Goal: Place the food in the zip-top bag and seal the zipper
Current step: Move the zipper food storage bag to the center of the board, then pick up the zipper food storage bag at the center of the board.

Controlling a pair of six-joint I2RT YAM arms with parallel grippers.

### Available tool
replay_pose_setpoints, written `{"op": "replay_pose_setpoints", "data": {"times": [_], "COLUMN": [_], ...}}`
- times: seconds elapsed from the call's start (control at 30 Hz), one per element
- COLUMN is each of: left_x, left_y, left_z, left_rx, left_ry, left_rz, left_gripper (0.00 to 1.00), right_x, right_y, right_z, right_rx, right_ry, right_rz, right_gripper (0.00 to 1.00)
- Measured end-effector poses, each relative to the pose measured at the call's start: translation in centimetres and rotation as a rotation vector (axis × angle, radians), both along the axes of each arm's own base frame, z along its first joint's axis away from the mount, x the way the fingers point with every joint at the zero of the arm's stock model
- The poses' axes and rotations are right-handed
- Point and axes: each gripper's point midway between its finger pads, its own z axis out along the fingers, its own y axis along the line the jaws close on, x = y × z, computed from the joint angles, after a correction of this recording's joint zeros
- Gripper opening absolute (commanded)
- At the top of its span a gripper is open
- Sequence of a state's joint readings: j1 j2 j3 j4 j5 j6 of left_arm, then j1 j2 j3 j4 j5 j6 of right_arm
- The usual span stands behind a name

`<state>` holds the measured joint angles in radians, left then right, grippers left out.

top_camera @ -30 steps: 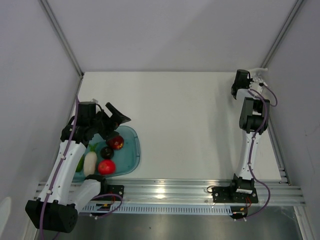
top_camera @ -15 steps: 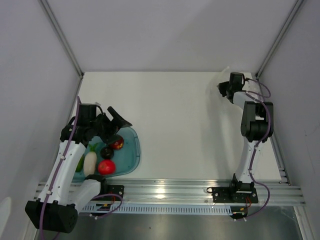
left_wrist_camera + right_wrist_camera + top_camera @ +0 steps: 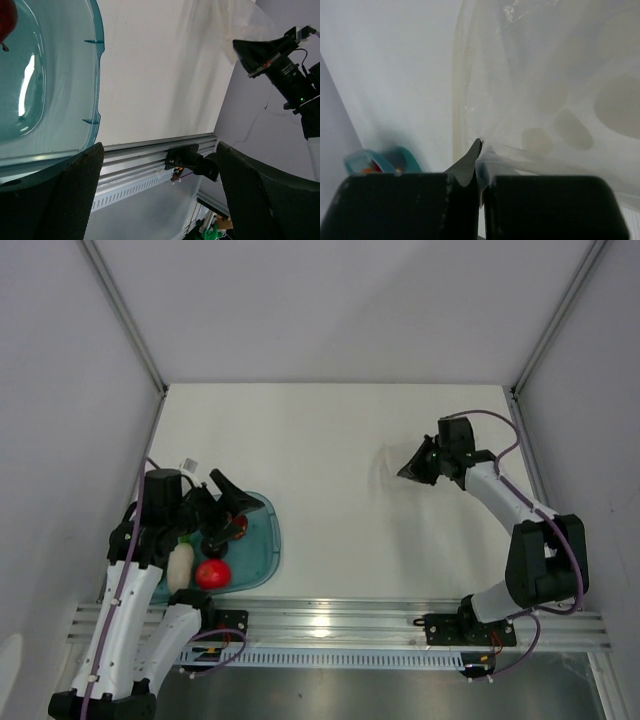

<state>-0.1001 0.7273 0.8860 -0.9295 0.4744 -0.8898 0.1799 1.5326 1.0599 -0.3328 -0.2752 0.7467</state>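
White table [image 3: 330, 490], grey walls on 3 sides, aluminium rail along the near edge.

1. Zip-top bag [image 3: 545, 100]: pinched in the right gripper [image 3: 479, 165], whose jaws are closed on a fold of the clear film. In the overhead view it sits right of centre, clear of the tray. The film spreads away from the fingers toward the upper right of the wrist view. Zipper and mouth direction cannot be made out.

2. Food [image 3: 212, 573]: 2 red fruits, 1 dark purple fruit, 1 green piece and 1 white oblong piece [image 3: 180, 565] lie in the teal tray [image 3: 268, 540], lower left of the overhead view, well apart from the bag.

3. Left gripper [image 3: 160, 150]: jaws wide, holding nothing, poised over the tray's upper part, fingers pointing toward the right of the frame. This arm is the nearer to the food.

4. Judgement: bag and food must be brought together. The right arm is stretched leftward, elbow low at lower right.
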Motion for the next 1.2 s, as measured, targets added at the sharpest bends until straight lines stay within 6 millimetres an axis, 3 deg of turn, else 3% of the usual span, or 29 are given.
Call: {"op": "replay_pose_setpoints", "data": {"times": [0.2,0.23,0.3,0.33,0.43,0.53,0.63,0.67,0.77,0.9,1.0,1.07,1.2], "left_x": [-0.1,-0.1,0.1,0.3,0.5,0.8,0.8,0.8,0.8,0.6,0.2,0.0,-0.4], "left_y": [0.0,0.0,-0.2,-0.3,-0.6,-0.6,-0.5,-0.5,-0.5,-0.5,-0.4,-0.3,-0.3], "left_z": [0.1,0.1,0.0,0.0,-0.2,-0.5,-0.5,-0.5,-0.5,-0.3,-0.5,-0.7,-0.9], "left_rx": [-0.002,-0.004,-0.014,-0.021,-0.038,-0.037,-0.032,-0.032,-0.031,-0.027,-0.016,-0.011,-0.009], "left_ry": [-0.005,-0.003,0.001,0.0,0.012,0.022,0.023,0.021,0.016,0.004,0.008,0.016,0.033], "left_rz": [0.0,0.0,-0.002,-0.006,-0.01,-0.008,-0.004,-0.004,-0.006,-0.01,-0.019,-0.023,-0.026], "left_gripper": [0.95,0.95,0.97,0.99,0.99,1.0,1.0,0.99,1.0,0.99,0.99,0.99,0.99], "right_x": [-7.8,-8.8,-10.5,-11.0,-12.0,-12.2,-12.4,-12.6,-13.4,-15.0,-15.1,-14.4,-11.1], "right_y": [2.5,2.6,2.6,2.4,1.5,1.0,1.2,1.5,3.1,5.9,7.5,7.8,7.1], "right_z": [-1.7,-2.0,-2.3,-2.4,-1.8,-0.1,1.9,2.5,3.7,3.8,3.1,2.4,0.9], "right_rx": [-0.098,-0.108,-0.137,-0.151,-0.202,-0.246,-0.28,-0.29,-0.335,-0.434,-0.556,-0.651,-0.861], "right_ry": [0.065,0.083,0.119,0.124,0.141,0.109,0.059,0.043,-0.009,-0.065,-0.097,-0.103,-0.093], "right_rz": [0.233,0.254,0.292,0.305,0.327,0.342,0.368,0.382,0.454,0.598,0.684,0.71,0.691], "right_gripper": [0.02,0.06,0.31,0.44,0.64,0.77,0.81,0.91,0.98,1.0,0.99,0.99,0.86]}}
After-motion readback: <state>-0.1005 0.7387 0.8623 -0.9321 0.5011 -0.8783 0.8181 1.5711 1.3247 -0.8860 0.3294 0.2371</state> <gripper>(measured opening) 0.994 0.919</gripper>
